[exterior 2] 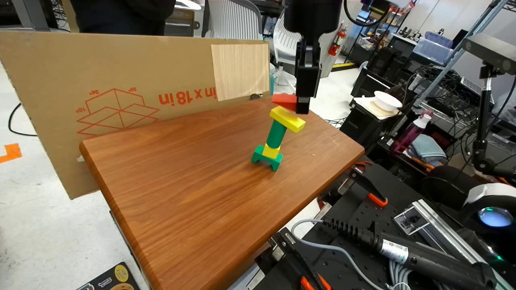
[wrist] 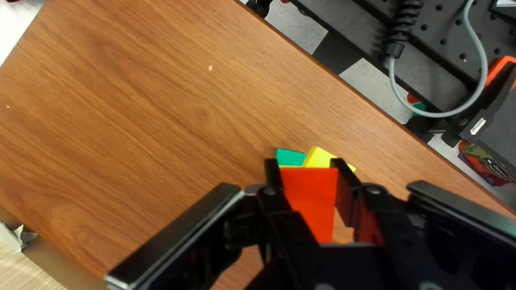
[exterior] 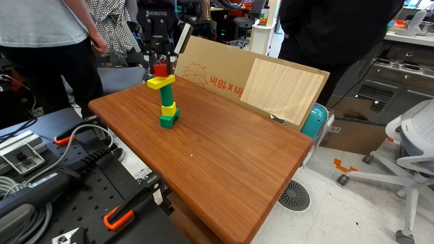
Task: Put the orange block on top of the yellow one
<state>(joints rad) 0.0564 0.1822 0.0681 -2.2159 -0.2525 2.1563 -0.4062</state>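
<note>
The orange block point(exterior: 160, 70), orange-red, sits between the fingertips of my gripper point(exterior: 160, 72), which is shut on it. It also shows in an exterior view point(exterior 2: 283, 101) and the wrist view point(wrist: 312, 193). Directly below is the flat, elongated yellow block point(exterior: 159, 82), also in an exterior view point(exterior 2: 287, 119). It tops a stack: green cylinder point(exterior: 166, 95), small yellow block point(exterior: 168, 110) and green arch point(exterior: 166, 122). The orange block is at or just above the yellow top; I cannot tell whether they touch. In the wrist view the orange block hides much of the stack.
The stack stands on a brown wooden table point(exterior: 217, 145). A cardboard panel point(exterior: 220, 67) stands along one table edge, with a light wood-grain sheet point(exterior: 283, 89) on it. Clamps with orange handles point(exterior: 118, 217) grip the opposite edge beside a black perforated bench. People stand nearby.
</note>
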